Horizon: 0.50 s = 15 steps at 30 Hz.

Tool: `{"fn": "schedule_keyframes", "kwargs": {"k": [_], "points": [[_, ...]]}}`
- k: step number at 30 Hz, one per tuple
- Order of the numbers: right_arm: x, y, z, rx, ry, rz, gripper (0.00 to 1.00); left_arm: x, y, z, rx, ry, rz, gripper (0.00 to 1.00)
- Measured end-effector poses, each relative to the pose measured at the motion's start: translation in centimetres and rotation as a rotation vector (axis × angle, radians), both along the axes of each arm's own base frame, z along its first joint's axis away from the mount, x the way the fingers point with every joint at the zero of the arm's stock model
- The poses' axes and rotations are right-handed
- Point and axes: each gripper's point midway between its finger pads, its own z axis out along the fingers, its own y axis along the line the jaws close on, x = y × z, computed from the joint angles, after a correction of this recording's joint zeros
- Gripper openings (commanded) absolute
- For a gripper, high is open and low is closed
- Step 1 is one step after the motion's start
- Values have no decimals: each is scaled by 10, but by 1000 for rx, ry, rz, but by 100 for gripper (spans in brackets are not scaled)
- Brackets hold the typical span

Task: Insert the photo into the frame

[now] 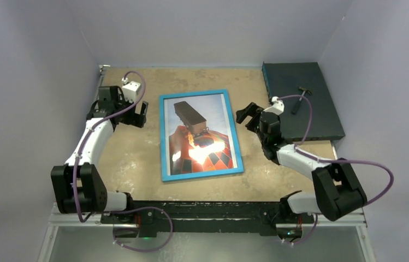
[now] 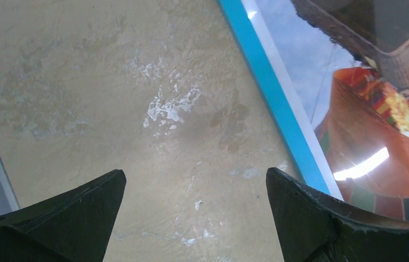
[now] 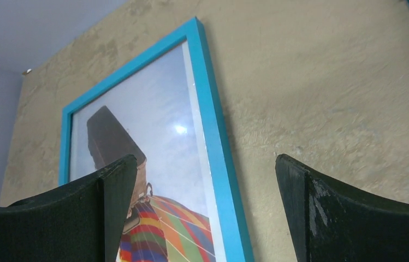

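The photo (image 1: pixel 201 134) is seen set inside the frame (image 1: pixel 161 136), face up, laid flat at the middle of the table (image 1: pixel 131 153). The 2 grippers are spread wide and empty: the left gripper (image 2: pixel 195 173) near the frame's left edge, the right gripper (image 3: pixel 206 158) near its right edge.
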Motion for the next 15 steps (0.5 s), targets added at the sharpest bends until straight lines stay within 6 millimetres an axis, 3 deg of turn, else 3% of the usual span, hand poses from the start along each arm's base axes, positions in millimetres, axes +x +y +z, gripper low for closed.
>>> {"fn": "schedule_keyframes", "kwargs": {"k": [4, 9, 11, 15], "points": [[6, -20, 26, -86, -42, -68, 99, 3, 6, -39, -9, 18, 76, 100], [15, -59, 51, -240, -130, -211, 99, -6, 9, -90, -27, -11, 143, 100], [10, -79, 52, -315, -170, -276, 99, -6, 10, -100, -39, -44, 166, 100], [-8, -115, 30, -430, -154, -388, 99, 3, 10, -108, -70, -165, 202, 100]]}}
